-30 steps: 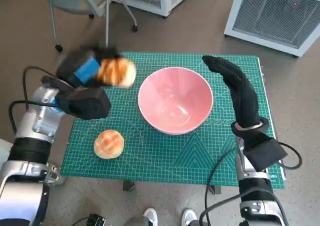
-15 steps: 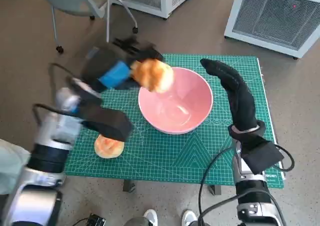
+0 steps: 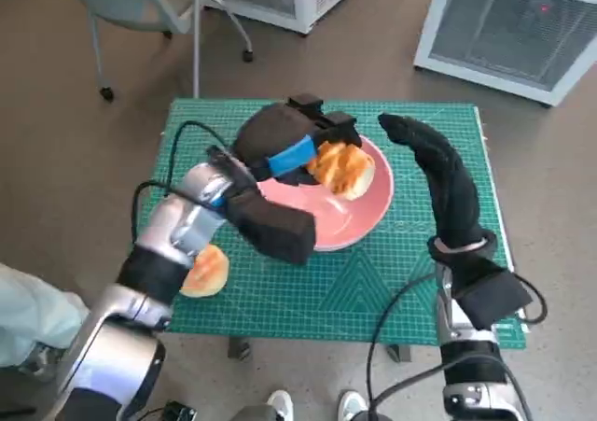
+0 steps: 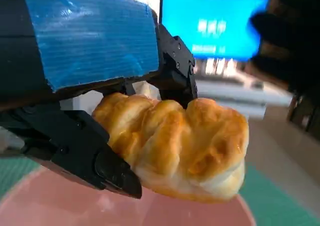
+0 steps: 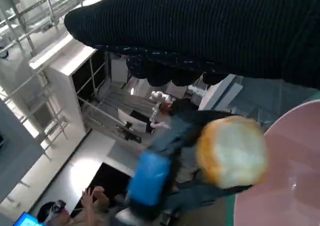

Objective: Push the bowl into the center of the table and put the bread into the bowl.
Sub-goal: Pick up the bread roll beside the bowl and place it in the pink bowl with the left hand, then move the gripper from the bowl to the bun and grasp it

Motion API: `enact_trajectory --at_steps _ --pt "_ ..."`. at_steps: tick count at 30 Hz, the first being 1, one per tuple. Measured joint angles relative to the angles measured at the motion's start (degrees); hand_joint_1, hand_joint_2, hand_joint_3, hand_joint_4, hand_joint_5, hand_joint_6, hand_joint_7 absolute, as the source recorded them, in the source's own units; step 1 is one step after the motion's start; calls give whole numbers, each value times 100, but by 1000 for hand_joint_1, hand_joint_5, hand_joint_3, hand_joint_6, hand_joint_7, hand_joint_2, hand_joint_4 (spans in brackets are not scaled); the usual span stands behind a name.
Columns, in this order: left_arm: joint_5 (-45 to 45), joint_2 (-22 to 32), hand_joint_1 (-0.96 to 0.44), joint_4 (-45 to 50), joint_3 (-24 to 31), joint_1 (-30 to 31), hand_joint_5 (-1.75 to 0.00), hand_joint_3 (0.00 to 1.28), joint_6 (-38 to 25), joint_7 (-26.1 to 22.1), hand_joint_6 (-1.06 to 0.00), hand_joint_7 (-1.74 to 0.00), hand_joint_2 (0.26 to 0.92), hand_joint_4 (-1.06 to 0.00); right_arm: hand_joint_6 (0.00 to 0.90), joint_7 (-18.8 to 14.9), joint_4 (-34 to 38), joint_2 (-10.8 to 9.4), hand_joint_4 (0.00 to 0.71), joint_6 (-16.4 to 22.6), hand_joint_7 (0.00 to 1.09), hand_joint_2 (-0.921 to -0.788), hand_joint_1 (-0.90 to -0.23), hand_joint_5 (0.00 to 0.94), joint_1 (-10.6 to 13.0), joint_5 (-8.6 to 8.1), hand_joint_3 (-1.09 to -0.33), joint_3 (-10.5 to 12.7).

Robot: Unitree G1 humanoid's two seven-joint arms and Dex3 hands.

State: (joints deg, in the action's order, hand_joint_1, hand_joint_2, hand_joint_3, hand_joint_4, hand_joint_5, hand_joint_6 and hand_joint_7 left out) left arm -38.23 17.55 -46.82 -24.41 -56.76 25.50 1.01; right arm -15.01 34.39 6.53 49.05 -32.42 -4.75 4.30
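Note:
My left hand (image 3: 284, 141) holds a golden bread roll (image 3: 341, 168) over the pink bowl (image 3: 359, 217), which stands near the middle of the green mat. In the left wrist view its black fingers (image 4: 75, 146) grip the roll (image 4: 180, 148) just above the bowl's pink rim (image 4: 45, 201). A second round roll (image 3: 205, 270) lies on the mat at the near left, partly hidden by my left forearm. My gloved right hand (image 3: 438, 164) stands upright beside the bowl's right rim with nothing in it. The right wrist view shows the held roll (image 5: 231, 151) and the bowl's edge (image 5: 285, 176).
The green cutting mat (image 3: 373, 290) covers the small table. A chair's legs (image 3: 140, 38) stand at the far left and white grilled units (image 3: 508, 29) at the far right. Shoes (image 3: 312, 404) show below the table's near edge. A person (image 5: 65, 208) appears far off in the right wrist view.
My left arm has swung right, carrying the roll from above the mat's left side to over the bowl. The right hand has stayed beside the bowl. The camera has shifted slightly.

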Motion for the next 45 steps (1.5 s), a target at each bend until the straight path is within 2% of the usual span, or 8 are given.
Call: enact_trajectory --at_steps 4,6,8,10,14,24,31,45 --pt "4 -159 0 -414 -108 -49 -1258 132 14 -55 -523 -1212 921 -655 -1 0 -75 1 90 -46 334 -921 -718 0 7 -11 -854 1" --pt "34 -227 0 -591 -137 -53 -1354 232 25 -161 -437 -1356 921 -506 -1 0 -105 1 89 -72 331 -921 -718 0 8 -11 -855 1" --pt "62 -259 -8 -716 -158 -51 -993 204 38 -315 -338 -1043 871 -373 -1 0 -142 1 89 -96 330 -921 -717 0 17 -11 -856 0" --pt "88 -262 -60 -798 -171 -50 -420 111 36 -507 -291 -493 826 -245 -1 0 -191 2 88 -108 328 -921 -717 0 38 -11 -857 1" --pt "104 -227 -225 -815 -183 -49 -88 31 -20 -848 -233 -118 793 -100 -1 1 -243 6 87 -130 325 -921 -717 0 84 -11 -858 2" --pt "140 37 -435 129 -125 104 -1 12 -545 -1480 -171 -4 808 -11 -1 2 -282 5 88 -198 325 -921 -714 0 124 -10 -857 -1" --pt "460 352 -452 1418 156 514 1 9 -1306 -2344 -146 0 811 0 -1 2 -291 6 89 -216 327 -921 -714 1 132 -10 -855 -3" --pt "1627 1650 -422 3636 1265 1638 -11 2 -1925 -3734 -164 -8 808 -39 -1 -19 -321 22 88 -239 325 -921 -718 0 140 -23 -856 -14"
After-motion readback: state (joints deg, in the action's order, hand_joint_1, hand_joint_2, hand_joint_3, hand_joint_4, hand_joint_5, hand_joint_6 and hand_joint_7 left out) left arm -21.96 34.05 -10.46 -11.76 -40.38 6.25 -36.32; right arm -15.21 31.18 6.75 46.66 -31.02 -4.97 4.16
